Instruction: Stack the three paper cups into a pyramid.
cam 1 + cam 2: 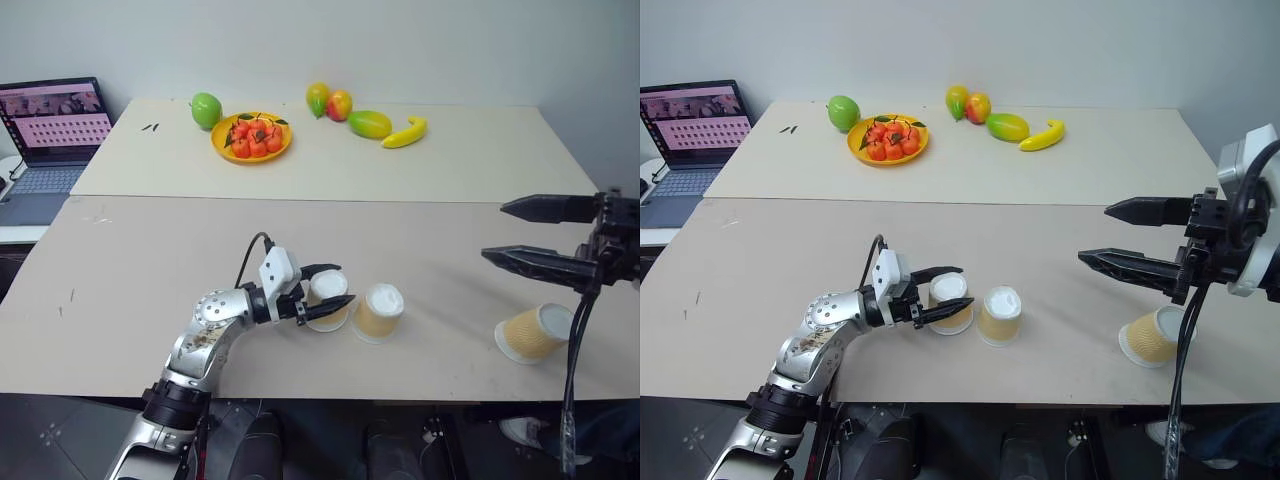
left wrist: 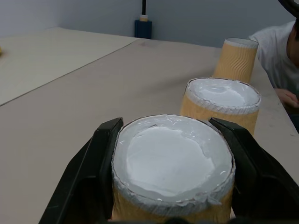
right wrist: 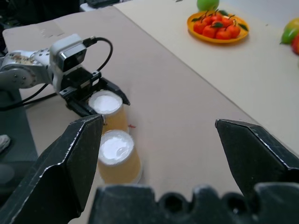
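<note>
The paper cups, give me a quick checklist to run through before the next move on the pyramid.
1. Left pincer shut on the held cup: ok.
2. Held cup upside down on the table, white base up: ok.
3. Middle cup upside down right beside it as second base: ok; whether they touch, cannot tell.
4. Third cup upside down and ready to lift: ok.
5. Right pincer open and empty above the third cup: ok.
6. Pyramid topped: not ok.
</note>
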